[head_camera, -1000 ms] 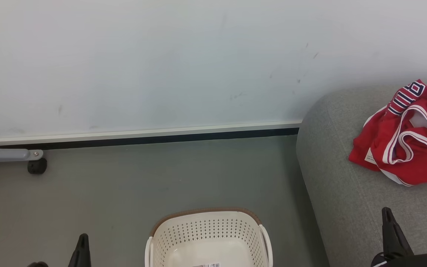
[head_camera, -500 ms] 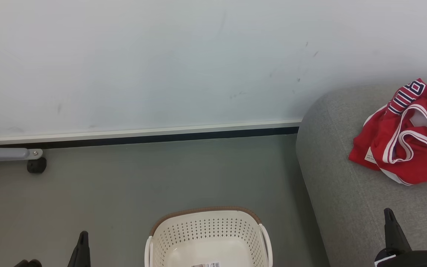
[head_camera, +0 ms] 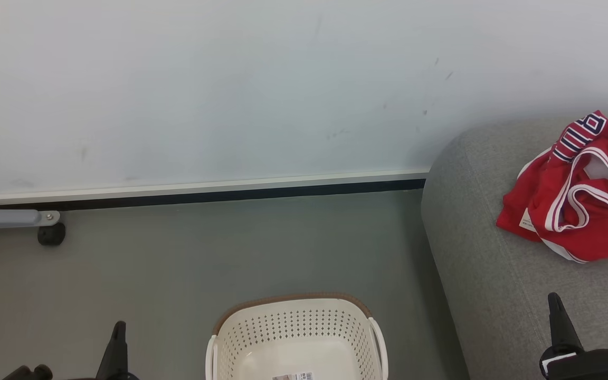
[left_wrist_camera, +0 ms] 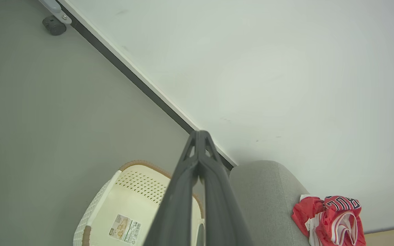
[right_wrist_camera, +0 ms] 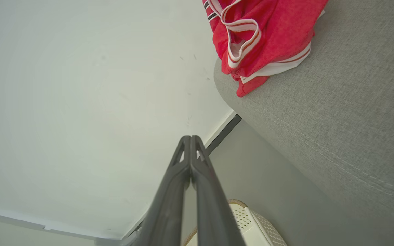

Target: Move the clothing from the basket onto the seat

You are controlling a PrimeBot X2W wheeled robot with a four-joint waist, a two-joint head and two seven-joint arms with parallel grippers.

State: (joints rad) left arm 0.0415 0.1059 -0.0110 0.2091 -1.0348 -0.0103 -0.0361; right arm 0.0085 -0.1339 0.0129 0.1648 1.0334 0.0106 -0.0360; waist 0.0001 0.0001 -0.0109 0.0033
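Red, white-trimmed sports clothing [head_camera: 573,206] lies heaped on the grey sofa seat [head_camera: 483,306], well apart from the cream laundry basket [head_camera: 293,326] standing on the floor [head_camera: 177,253]. The part of the basket's bottom that we can see bears only a printed label [left_wrist_camera: 125,228]. The left gripper [left_wrist_camera: 199,135], high over the floor, and the right gripper [right_wrist_camera: 190,138], low over the sofa, each have their fingers pressed together on nothing. We judge the transfer complete, which would explain why both arms are empty and parked clear of the garments.

A grey leg [head_camera: 13,217] on a black caster [head_camera: 51,234] stands beside the wall [head_camera: 230,79] (faintly scuffed).
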